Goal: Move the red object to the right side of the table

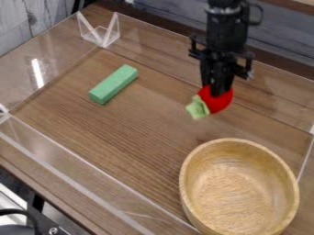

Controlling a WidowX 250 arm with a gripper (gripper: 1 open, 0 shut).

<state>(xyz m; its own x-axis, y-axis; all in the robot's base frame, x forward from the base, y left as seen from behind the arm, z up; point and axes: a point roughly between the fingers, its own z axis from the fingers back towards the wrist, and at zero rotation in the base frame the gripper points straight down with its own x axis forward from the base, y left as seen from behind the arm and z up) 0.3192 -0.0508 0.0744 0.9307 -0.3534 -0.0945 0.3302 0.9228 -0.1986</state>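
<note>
Right of centre over the table [147,138], the gripper [218,90] points almost straight down, jaws closed on the red object [219,100]. The fruit hangs from the black fingers with its green leafy end [196,109] sticking out to the lower left, tilted. Can't tell if it touches the wood or sits just above it. Wooden bowl [240,188] is nearer, at the near right corner, apart from the fruit, nothing in it. Green block [113,83] lies flat on the left half, well apart from the gripper, long axis running diagonally. Clear acrylic walls [98,29] edge the tabletop, with a folded clear piece at the far left.
</note>
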